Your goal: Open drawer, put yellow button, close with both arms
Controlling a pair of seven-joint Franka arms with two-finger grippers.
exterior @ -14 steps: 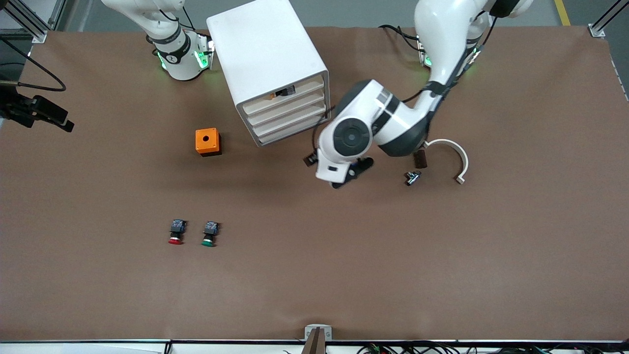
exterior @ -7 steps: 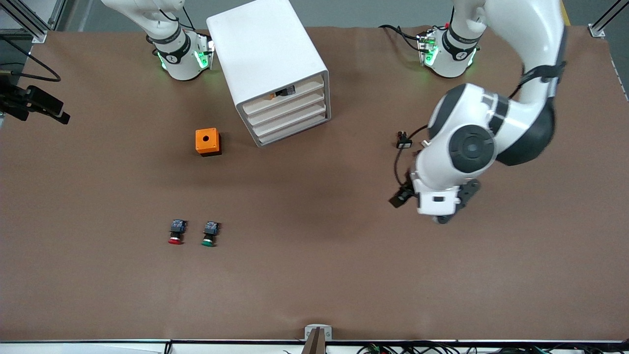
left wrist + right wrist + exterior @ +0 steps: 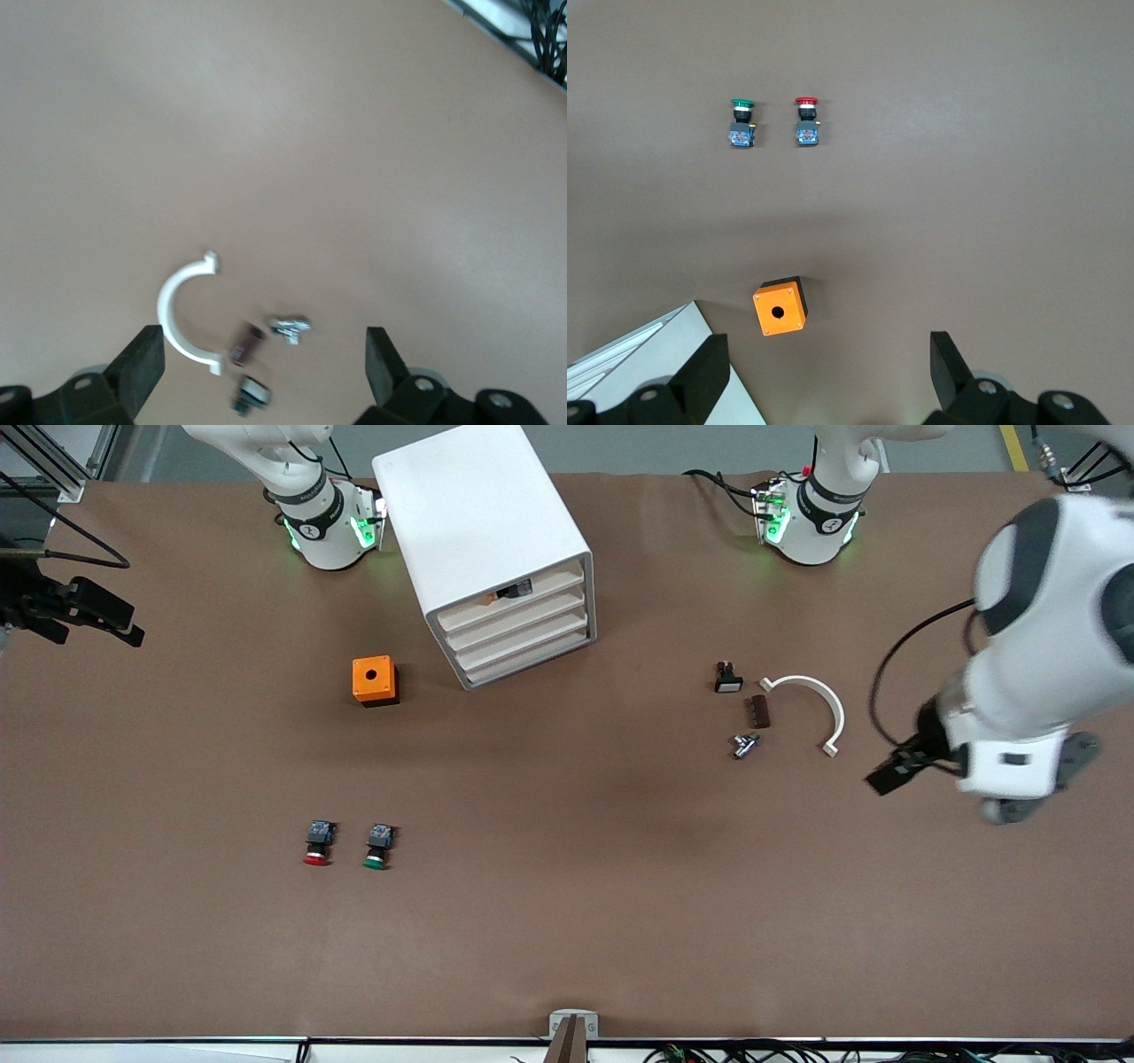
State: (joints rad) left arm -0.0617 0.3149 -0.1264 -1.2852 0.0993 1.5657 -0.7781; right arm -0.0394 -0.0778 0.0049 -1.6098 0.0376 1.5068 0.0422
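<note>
The white cabinet (image 3: 483, 522) stands near the right arm's base. Its uppermost drawer (image 3: 540, 586) sits pushed in, about level with the three below it. A small yellow-orange and black part, the yellow button (image 3: 493, 599), shows in that drawer's slot. My left gripper (image 3: 264, 352) is open and empty, high over small loose parts at the left arm's end of the table. The left arm's hand (image 3: 1010, 762) shows blurred there. My right gripper (image 3: 828, 363) is open and empty, high over the table beside the cabinet's corner (image 3: 647, 367).
An orange box with a hole (image 3: 375, 680) (image 3: 780, 306) lies beside the cabinet. A red-capped button (image 3: 316, 843) (image 3: 806, 120) and a green-capped one (image 3: 378, 845) (image 3: 741, 122) lie nearer the camera. A white half ring (image 3: 811, 700) (image 3: 182, 314), a brown piece (image 3: 759, 711), a metal part (image 3: 744, 745) and a small switch (image 3: 727, 677) lie near the left arm.
The left arm has swung away from the front of the cabinet to its own end of the table, uncovering the small loose parts. The drawer and buttons have not moved.
</note>
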